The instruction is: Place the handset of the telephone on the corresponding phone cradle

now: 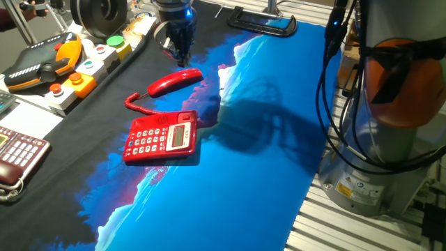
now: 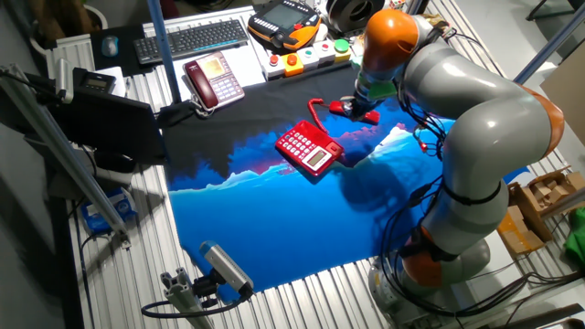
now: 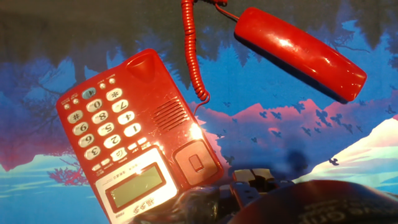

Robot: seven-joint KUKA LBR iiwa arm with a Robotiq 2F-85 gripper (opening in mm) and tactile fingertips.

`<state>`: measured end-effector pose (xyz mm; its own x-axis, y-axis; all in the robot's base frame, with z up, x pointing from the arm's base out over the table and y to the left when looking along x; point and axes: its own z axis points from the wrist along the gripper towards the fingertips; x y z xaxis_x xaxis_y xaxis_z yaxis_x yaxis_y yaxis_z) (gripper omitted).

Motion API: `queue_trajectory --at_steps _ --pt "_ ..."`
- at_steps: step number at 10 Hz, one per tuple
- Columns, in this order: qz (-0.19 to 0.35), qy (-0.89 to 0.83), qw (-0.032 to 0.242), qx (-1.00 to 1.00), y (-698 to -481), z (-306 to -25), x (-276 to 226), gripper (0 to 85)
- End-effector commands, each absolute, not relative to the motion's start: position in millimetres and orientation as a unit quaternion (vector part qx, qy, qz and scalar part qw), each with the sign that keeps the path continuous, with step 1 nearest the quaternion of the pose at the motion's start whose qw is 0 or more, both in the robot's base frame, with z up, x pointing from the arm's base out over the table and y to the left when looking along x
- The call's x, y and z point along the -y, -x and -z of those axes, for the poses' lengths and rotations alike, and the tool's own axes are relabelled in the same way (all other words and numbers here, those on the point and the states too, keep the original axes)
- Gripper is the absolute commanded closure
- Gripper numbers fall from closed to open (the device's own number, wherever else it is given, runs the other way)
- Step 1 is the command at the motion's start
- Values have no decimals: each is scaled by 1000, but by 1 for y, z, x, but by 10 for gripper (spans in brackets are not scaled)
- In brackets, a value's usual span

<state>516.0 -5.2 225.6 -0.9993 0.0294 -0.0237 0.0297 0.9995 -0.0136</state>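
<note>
My pincer hangs above the far end of the glossy bright red curved plastic handset, well clear of it; how far the fingers are parted I cannot tell, and they grip nothing that I can see. The handset lies off the phone on the blue-and-black printed mat covering the table, just beyond the small bright red desk telephone with pale buttons and grey display. A red coiled cord runs between the two. In the hand view the phone cradle, the red recessed strip beside the keypad, lies bare. A dark maroon phone with pale keys sits well apart.
</note>
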Motion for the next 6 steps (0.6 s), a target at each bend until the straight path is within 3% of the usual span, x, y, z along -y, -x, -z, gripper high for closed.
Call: queue_trajectory --at_steps 1,6 --pt "9 -15 12 -1000 -516 -225 6 843" --pt "7 -16 14 -1000 -514 -225 8 843"
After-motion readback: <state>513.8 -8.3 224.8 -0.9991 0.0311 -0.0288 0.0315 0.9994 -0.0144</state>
